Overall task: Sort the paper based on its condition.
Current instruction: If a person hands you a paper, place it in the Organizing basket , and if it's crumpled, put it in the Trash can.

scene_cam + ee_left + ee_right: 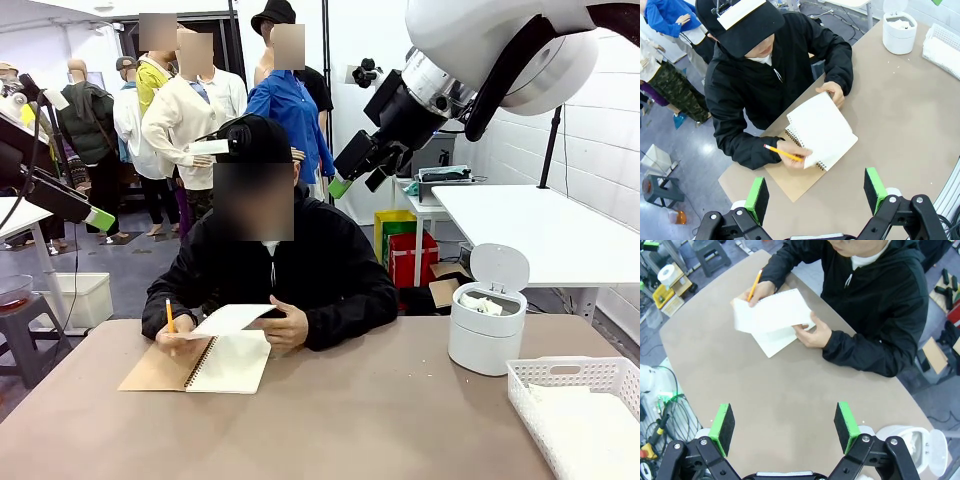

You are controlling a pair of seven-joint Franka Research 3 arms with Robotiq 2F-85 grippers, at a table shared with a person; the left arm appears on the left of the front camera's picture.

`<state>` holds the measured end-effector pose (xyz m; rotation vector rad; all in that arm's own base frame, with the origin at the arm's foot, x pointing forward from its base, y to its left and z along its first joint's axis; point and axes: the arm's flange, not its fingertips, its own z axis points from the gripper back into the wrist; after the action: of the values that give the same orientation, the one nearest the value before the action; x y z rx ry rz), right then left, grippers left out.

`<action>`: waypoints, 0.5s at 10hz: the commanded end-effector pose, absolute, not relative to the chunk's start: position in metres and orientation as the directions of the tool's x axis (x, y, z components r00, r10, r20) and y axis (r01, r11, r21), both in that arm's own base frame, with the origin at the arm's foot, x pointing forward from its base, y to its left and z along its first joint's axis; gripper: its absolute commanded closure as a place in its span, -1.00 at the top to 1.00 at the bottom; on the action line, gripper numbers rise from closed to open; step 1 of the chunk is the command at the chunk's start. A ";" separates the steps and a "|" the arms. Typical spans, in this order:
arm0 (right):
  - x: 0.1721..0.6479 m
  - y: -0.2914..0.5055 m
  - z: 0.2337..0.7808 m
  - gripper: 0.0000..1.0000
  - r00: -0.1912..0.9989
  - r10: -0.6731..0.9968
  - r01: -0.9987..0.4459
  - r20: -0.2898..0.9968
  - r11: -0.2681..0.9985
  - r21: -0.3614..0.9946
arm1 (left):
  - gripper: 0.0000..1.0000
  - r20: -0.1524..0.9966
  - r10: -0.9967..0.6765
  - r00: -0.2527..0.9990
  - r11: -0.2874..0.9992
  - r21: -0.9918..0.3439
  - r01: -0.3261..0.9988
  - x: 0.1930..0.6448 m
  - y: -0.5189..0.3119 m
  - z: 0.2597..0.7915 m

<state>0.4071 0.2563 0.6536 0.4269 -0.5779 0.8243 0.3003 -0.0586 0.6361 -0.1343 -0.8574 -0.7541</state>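
The left jaws are spread wide, their green pads [758,199] far apart. They hang in the air, high over the bench [900,130]. Between the pads you see bare bench and a corner of a brown cover [792,182].

The right jaws are spread wide too, with their green pads [721,427] far apart. They are also up in the air, with bare bench showing between them.

Near the robot's right side, a white basket [560,375] sits on the bench. Flat white paper [590,425] lies in it. Just behind the basket stands a round white bin [485,345] with its lid up. Crumpled paper wads [487,303] sit inside the bin.

At the far side a person sits with an open notebook [235,365] on the bench. The person holds up one smooth white sheet [232,318] just above the notebook. One hand [178,340] holds a yellow pencil [169,315] and touches one end of the sheet. The other hand [288,328] holds the other end. I cannot tell if the sheet is loose from the rings.

The sheet is well apart from both jaws. It is far across the bench from them and low down, while they are up high. The basket and the bin are well apart from the jaws too.
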 end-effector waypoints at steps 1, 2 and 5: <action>0.407 0.256 0.654 1.00 0.548 0.553 -0.776 0.628 0.615 0.136 | 1.00 0.724 -0.548 0.420 0.741 0.186 0.646 0.300 -0.058 0.636; 0.407 0.256 0.654 1.00 0.548 0.553 -0.776 0.628 0.615 0.136 | 1.00 0.724 -0.548 0.420 0.741 0.186 0.646 0.300 -0.058 0.636; 0.407 0.256 0.654 1.00 0.548 0.553 -0.776 0.628 0.615 0.136 | 1.00 0.724 -0.548 0.420 0.741 0.186 0.646 0.300 -0.058 0.636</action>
<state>0.4071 0.2563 0.6536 0.4269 -0.5779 0.8243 0.3003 -0.0586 0.6361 -0.1343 -0.8574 -0.7541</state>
